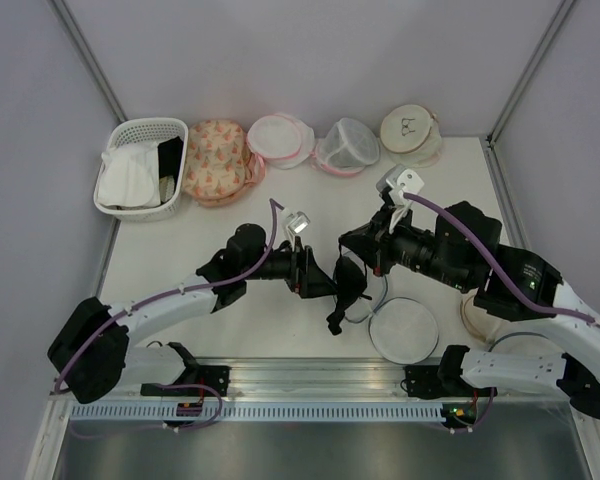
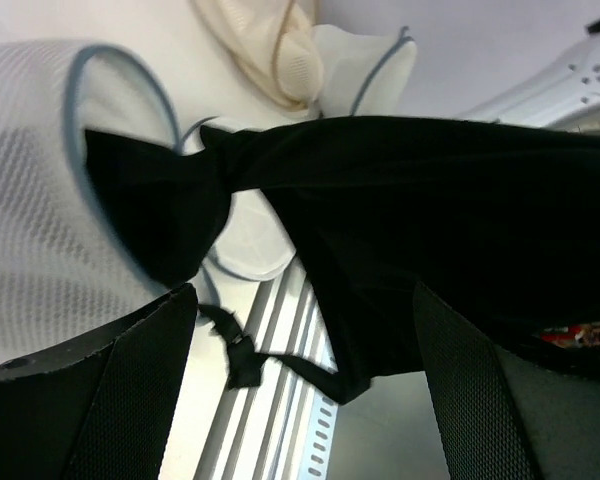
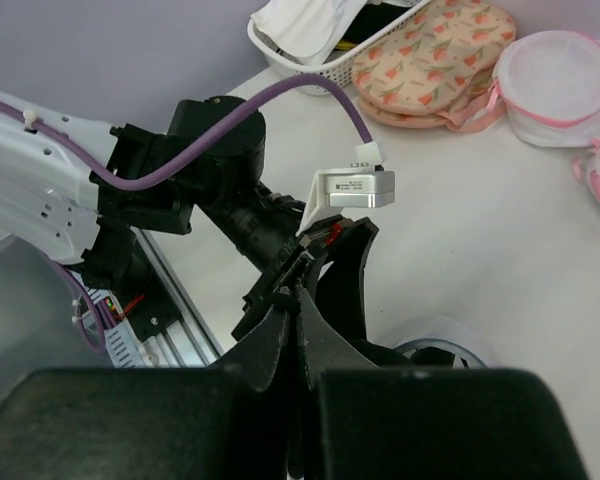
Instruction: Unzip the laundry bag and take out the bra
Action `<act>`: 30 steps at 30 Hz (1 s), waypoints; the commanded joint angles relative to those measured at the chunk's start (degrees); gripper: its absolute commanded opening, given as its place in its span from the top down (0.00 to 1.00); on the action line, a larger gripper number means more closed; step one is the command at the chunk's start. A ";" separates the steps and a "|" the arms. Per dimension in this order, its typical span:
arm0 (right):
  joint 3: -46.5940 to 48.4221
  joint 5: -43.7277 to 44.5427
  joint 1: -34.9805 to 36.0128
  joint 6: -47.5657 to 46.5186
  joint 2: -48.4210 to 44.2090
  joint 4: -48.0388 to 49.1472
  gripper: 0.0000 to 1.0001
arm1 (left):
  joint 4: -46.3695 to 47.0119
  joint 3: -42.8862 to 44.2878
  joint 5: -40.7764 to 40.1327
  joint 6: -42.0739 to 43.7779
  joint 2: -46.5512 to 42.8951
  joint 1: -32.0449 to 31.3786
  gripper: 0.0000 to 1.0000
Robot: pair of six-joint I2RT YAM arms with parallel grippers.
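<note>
Late stage of the extraction, judged from the present views. The bra point(image 1: 348, 285), black with thin straps, hangs in the air between the two arms near the centre of the table point(image 1: 180, 250), above and at about 10 o'clock from the laundry bag point(image 1: 403, 330), which lies flat with its light grey-blue rim showing. The bra appears to be out of the bag already, so the unzipping seems done; what is left is likely to free any trailing strap and set the garment down. The left gripper point(image 1: 315, 277) looks open beside the bra's left edge; its wrist view shows black fabric point(image 2: 430, 230) hanging beyond the wide-open fingers point(image 2: 110, 400), with a strap and small clasp point(image 2: 242, 360) dangling below. The right gripper point(image 1: 365, 253) meets the bra from 2 o'clock; in its wrist view the fingers point(image 3: 280, 345) are pressed together, apparently pinching dark fabric, though the contact is lost in black on black. Hidden or unclear: the zipper's state, whether a strap still touches the bag, and the bag's interior. Along the far edge stand a white basket point(image 1: 125, 135), a floral pink bag point(image 1: 215, 160) and other mesh bags point(image 1: 280, 140).
</note>
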 commanded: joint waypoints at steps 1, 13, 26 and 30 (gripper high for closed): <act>2.25 -2.92 0.14 -1.31 0.18 -0.71 1.00 | 9.69 1.73 5.62 4.61 -2.09 -0.81 0.09; 3.04 -6.70 0.14 -1.14 2.20 -1.68 1.00 | 3.66 9.78 9.94 3.24 10.01 -0.90 0.12; 2.16 -6.79 0.14 -1.40 1.14 -2.21 1.00 | -1.11 6.21 -19.94 14.72 3.37 -7.84 0.12; 1.90 -6.17 0.14 -1.49 0.88 -2.47 1.00 | -6.19 7.60 -30.02 9.39 3.61 -7.76 0.10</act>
